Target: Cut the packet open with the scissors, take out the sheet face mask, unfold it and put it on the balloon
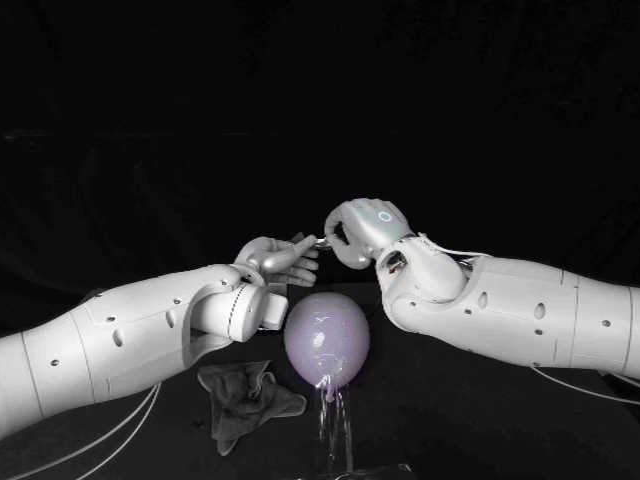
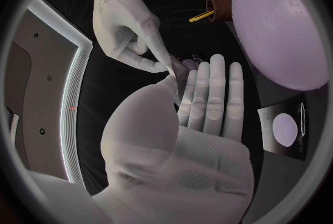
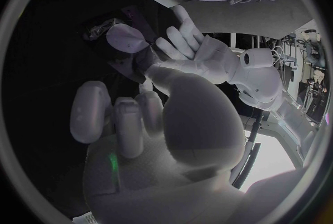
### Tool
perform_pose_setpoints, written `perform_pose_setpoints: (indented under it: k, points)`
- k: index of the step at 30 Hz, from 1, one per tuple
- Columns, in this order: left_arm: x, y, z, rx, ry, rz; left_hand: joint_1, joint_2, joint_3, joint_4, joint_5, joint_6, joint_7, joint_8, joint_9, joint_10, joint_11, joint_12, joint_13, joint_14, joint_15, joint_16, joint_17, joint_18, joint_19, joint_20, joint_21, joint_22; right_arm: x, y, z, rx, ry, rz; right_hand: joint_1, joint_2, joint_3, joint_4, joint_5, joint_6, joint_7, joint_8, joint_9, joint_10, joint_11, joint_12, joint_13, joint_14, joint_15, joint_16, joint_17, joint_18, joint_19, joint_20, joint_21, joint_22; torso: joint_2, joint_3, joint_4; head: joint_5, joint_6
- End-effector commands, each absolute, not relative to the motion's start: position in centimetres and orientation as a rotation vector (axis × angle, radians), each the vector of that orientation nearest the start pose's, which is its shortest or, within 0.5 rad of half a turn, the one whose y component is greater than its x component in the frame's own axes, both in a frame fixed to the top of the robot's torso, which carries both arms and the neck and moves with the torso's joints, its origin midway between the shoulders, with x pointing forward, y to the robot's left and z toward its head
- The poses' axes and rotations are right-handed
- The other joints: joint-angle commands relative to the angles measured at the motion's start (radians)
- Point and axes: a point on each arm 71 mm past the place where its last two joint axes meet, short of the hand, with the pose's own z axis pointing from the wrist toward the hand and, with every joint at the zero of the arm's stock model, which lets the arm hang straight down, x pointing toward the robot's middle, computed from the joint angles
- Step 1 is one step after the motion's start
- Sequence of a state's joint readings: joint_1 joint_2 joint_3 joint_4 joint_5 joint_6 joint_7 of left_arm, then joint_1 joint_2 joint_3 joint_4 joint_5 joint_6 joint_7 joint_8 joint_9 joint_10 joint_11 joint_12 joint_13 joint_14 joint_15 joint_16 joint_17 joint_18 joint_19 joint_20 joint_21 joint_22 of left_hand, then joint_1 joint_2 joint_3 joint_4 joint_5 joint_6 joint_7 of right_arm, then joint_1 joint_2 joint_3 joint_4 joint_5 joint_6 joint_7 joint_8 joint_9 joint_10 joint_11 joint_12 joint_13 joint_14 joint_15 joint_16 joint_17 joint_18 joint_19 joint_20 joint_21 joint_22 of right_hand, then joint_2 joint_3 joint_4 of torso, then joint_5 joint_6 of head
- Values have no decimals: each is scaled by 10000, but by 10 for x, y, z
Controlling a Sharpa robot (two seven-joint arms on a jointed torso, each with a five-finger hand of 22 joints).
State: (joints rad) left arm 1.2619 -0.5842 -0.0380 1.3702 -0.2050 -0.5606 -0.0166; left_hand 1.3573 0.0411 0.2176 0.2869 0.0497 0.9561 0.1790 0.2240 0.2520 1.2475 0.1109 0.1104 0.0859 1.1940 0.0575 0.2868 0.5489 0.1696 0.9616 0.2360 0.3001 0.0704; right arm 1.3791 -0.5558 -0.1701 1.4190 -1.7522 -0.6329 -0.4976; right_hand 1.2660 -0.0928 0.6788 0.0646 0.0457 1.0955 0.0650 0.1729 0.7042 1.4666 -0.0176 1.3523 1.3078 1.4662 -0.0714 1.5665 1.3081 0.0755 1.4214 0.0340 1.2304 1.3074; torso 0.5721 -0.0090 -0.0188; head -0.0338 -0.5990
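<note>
Balloon [image 1: 327,340] (egg-shaped, pale) sits on a clear stand [image 1: 330,430] just below both hands, its neck end down. The packet [image 2: 284,129] lies flat on the table [image 1: 450,420], printed with a pale oval; its lettering is too small to read. The left hand [image 1: 280,258], fingers straight side by side, meets the right hand [image 1: 361,230] fingertip to fingertip; the right hand pinches something thin between thumb and finger. A crumpled cloth [image 1: 241,400] lies beside the stand.
</note>
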Motion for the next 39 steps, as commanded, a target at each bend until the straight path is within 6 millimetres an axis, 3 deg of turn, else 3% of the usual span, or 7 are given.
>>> perform_pose_setpoints:
  k: [1, 10, 11, 16, 25, 31, 39]
  points:
    - [524, 131, -175, -11071, 16394, -11682, 177, -41, 119, 8, -1, 57, 9, -63, -16, 73, -3, -59, -18, 78, 4, -59, 23, 145, 69, -14, -53, -3, 511, -101, -119, -1820, 12411, 4489, 29, 95, 54, 17, 30, 482, -177, 511, 351, 565, -93, -27, 1486, 1046, -89, 43, 2627, -71, 63, 20, 34, 1252, 4, 2, -6, -16, -4]
    - [524, 131, -175, -11005, 16468, -11689, 265, -387, 121, 7, -5, 79, 21, -65, -17, 89, 4, -90, -37, 89, 8, -96, 48, 144, 79, -14, -78, -2, 511, -101, -120, -1809, 12428, 4482, 29, 95, 54, 17, 30, 482, -177, 511, 351, 565, -93, -27, 1486, 1046, -89, 43, 2627, -71, 63, 20, 34, 1252, 3, -1, -4, -31, -29]
    - [524, 131, -175, -10993, 16476, -11689, 280, -562, 70, -3, -8, 87, 25, -64, -16, 95, 6, -100, -44, 94, 9, -107, 56, 144, 86, -15, -85, -1, 511, -101, -120, -1809, 12430, 4482, 26, 95, 65, 10, 30, 480, -177, 514, 354, 564, -94, -39, 1480, 1046, -90, 43, 2627, -71, 63, 18, 33, 1253, 2, -3, 0, -37, -33]
    - [524, 131, -175, -10962, 16513, -11654, 442, -991, -35, -68, -7, 116, 19, -55, -9, 120, -5, -126, -62, 107, -1, -136, 80, 144, 107, -18, -103, 0, 511, -100, -120, -1812, 12429, 4490, 26, 95, 65, 10, 30, 480, -177, 514, 354, 564, -94, -39, 1480, 1046, -90, 43, 2627, -71, 63, 18, 33, 1253, 2, -6, 11, -36, -44]
    - [524, 131, -175, -10976, 16532, -11591, 415, -1154, -123, 4, -8, 149, 22, -47, -4, 169, -2, -133, -70, 140, -2, -147, 103, 146, 133, -23, -113, 3, 510, -99, -119, -1827, 12408, 4554, 26, 95, 65, 10, 30, 480, -177, 514, 354, 564, -94, -39, 1480, 1046, -90, 43, 2627, -71, 63, 18, 33, 1253, 3, -1, 2, -14, -64]
    - [525, 132, -176, -11081, 16516, -11517, 320, -1068, -131, 51, -4, 188, 16, -36, 0, 215, -6, -133, -73, 171, -5, -153, 122, 146, 157, -27, -118, 6, 507, -98, -119, -1861, 12382, 4649, 26, 95, 65, 10, 30, 480, -177, 514, 354, 564, -94, -39, 1480, 1046, -90, 43, 2627, -71, 63, 18, 33, 1253, 0, 0, -3, -11, -57]
    - [526, 134, -177, -11428, 16525, -11465, 93, -346, 241, 56, 4, 255, -46, -49, -15, 319, -53, -157, -86, 266, -43, -180, 182, 146, 208, -46, -139, 10, 503, -97, -118, -1940, 12310, 4799, 22, 94, 80, 1, 30, 477, -177, 517, 358, 564, -94, -43, 1478, 1046, -91, 43, 2627, -72, 65, 15, 37, 1256, 0, 5, -7, 7, -70]
